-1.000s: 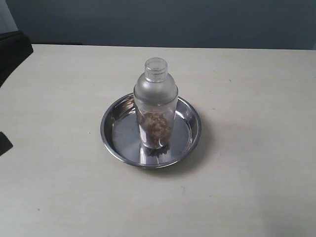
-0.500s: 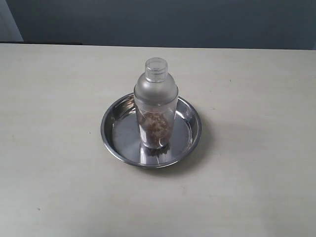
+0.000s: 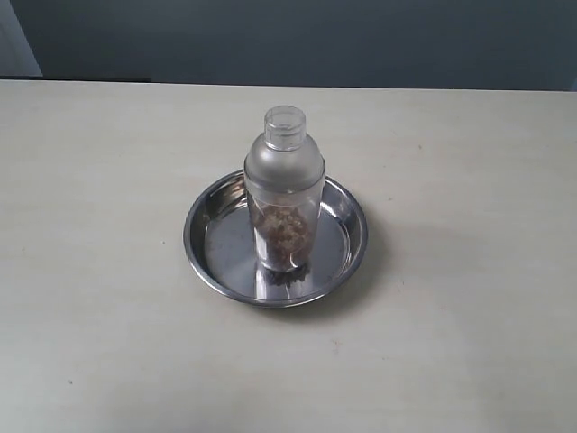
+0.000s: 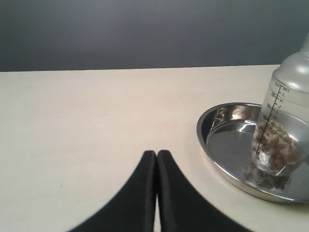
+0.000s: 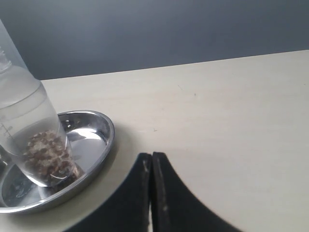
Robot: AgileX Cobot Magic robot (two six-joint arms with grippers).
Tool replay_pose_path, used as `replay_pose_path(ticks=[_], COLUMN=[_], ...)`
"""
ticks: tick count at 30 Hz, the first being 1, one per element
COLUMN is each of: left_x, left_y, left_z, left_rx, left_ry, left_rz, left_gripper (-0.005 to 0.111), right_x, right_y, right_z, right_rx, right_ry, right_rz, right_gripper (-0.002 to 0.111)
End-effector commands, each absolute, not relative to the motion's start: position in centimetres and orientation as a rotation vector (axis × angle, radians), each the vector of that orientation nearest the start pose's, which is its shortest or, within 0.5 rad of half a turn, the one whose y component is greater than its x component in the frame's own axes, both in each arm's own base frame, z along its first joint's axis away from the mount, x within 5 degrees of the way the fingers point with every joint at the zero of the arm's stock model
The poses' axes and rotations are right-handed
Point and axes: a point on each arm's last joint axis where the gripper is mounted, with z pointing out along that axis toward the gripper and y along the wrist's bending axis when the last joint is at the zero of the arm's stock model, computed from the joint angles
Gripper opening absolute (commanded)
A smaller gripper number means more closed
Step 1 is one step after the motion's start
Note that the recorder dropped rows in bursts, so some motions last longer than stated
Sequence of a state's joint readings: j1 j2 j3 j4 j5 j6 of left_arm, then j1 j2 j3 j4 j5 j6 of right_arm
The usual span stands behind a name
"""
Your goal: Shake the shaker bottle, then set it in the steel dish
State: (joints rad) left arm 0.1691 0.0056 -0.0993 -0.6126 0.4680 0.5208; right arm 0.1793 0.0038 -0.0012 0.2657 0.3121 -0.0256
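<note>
The shaker stands upright in the dish, its base on the flat steel bottom a little toward the near rim in the exterior view. Brown granules fill its lower part, under a frosted dome and a small clear cap. In the left wrist view a printed measuring scale runs up the side of the shaker, and the polished floor of the dish mirrors the granules. The dish sits near the middle of a pale table, with a dark blue-grey wall behind.

The left gripper hangs over bare tabletop beside the dish, well apart from it, its two black fingers pressed together and holding nothing. The right gripper is likewise closed and empty, fingers touching, off to the other side of the dish and clear of the shaker.
</note>
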Motion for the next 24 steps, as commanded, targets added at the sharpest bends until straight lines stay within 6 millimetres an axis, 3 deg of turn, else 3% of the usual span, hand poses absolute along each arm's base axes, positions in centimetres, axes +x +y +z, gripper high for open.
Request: replay_pose_path(ticks=[1,5,18,24], left_x=[5.3,5.4,5.5,5.5], left_y=[-1.1,-0.5,0.5,0.2], left_z=[19.4,18.1,19.0,19.2], left_rx=[-0.068,-0.156,-0.225,-0.166], left_ry=[1.795,1.835,1.727,1.715], left_rz=[-0.135,-0.105,-0.021,-0.06], left_gripper=[0.0,0.0,0.0,0.0], right_x=[5.2,5.2,5.2,5.2], right_y=[1.7,1.7,1.7,1.7], right_z=[18.7,18.7,18.7,18.7], right_rx=[-0.017,-0.017,-0.017,-0.017], right_ry=[1.792,1.792,1.792,1.792], right_rz=[0.358,0.358,0.358,0.358], right_gripper=[-0.001,-0.001,-0.001,-0.001])
